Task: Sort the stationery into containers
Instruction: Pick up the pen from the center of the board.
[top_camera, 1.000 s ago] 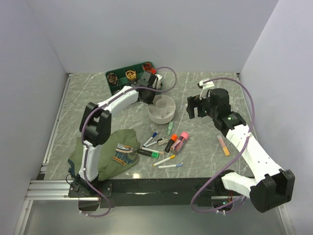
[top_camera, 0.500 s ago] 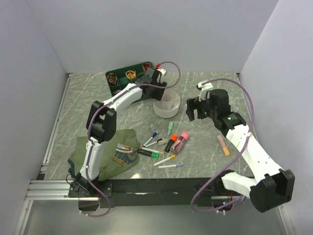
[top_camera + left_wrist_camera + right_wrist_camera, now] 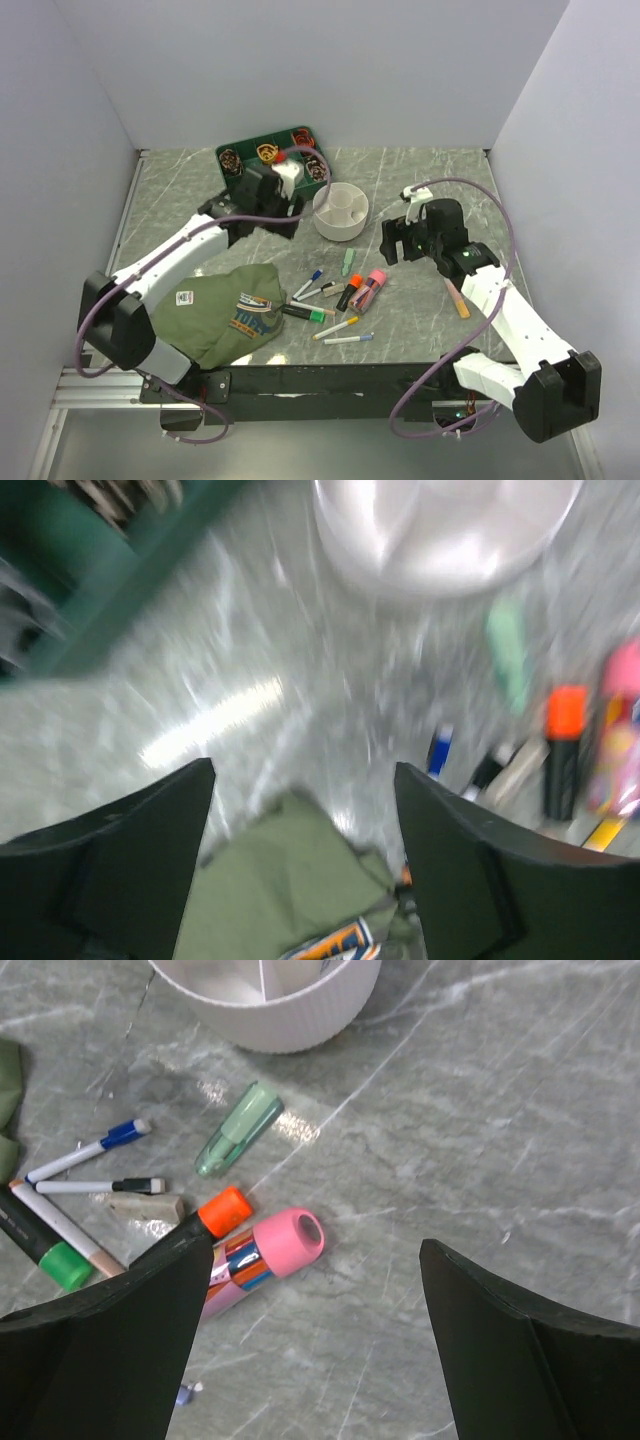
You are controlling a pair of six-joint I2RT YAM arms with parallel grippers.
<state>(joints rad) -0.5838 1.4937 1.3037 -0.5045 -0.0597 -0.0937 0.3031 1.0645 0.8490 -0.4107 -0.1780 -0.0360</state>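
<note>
Cup point(image 3: 290, 1015) half out of frame; left-wrist view blurry

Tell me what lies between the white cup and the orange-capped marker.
A pale green highlighter lies there, touching neither the white cup nor the orange-capped marker. The right wrist view shows it plainly.

You're looking at a bench point(image 3: 520, 1110) that is shining smooth and glossy, its grey-green marbled top throwing glare. Far middle, the white cup point(image 3: 300, 1010) is showing ribbed plastic; near left, the olive shirt point(image 3: 215, 310) is lying as matt cloth.
</note>
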